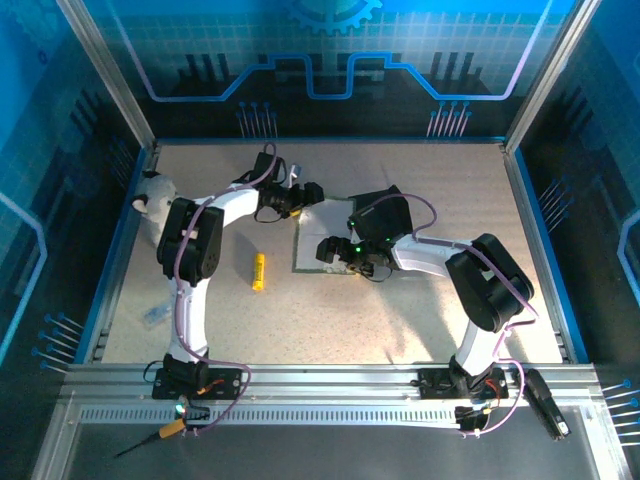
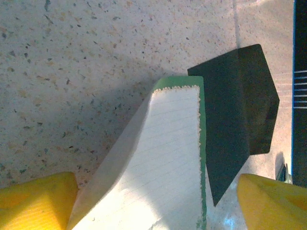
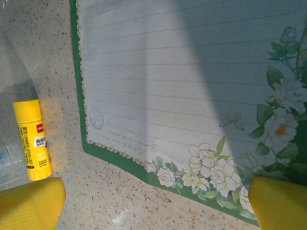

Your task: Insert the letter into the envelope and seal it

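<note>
My left gripper (image 2: pixel 153 205), spread, straddles the letter's (image 2: pixel 168 158) lifted edge at bottom centre — probably to fold it — right gripper (image 3: pixel 153 203) spread too.

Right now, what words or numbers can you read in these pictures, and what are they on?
Small yellow plastic stick: red logo and dark print, too small to read.
White lined letter sheet with green flowery border: round stamp and a curly written line, too faint to read.
Flat black paper envelope: no writing.
</note>
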`<state>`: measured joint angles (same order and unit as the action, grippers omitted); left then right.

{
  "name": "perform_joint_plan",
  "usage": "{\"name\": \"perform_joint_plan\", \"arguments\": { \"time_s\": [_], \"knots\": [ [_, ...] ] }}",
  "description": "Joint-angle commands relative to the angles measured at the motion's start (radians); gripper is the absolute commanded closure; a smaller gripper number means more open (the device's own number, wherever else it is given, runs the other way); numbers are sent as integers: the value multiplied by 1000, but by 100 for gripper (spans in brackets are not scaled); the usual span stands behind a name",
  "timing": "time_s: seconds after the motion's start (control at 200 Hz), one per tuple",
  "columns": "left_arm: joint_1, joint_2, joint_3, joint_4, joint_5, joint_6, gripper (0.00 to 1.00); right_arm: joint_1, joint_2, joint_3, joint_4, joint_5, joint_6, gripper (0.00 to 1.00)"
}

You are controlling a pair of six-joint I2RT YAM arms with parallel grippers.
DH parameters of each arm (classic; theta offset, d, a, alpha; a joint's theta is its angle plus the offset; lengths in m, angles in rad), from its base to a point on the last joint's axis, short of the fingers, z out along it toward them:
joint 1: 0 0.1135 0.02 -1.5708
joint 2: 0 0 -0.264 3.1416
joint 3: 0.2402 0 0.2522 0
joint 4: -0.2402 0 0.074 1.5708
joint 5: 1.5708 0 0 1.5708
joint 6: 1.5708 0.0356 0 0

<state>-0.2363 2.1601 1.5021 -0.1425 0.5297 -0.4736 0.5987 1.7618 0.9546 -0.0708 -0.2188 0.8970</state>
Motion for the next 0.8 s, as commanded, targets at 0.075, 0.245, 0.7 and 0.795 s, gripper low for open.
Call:
{"name": "perform_joint_plan", "arguments": {
  "time_s": [0.075, 0.245, 0.7, 0.795],
  "knots": [
    [18, -5, 26, 0, 83, 37, 18, -13, -4, -18, -52, 10, -26, 0],
    [18, 23, 47, -16, 97, 95, 17, -13, -1, -14, -54, 9, -31, 0],
    [17, 71, 50, 49, 117, 128, 48, -13, -2, -13, -44, 1, -40, 0],
    [17, 81, 57, 48, 116, 132, 50, -13, -5, -14, -44, -2, -45, 0]
  ]
}}
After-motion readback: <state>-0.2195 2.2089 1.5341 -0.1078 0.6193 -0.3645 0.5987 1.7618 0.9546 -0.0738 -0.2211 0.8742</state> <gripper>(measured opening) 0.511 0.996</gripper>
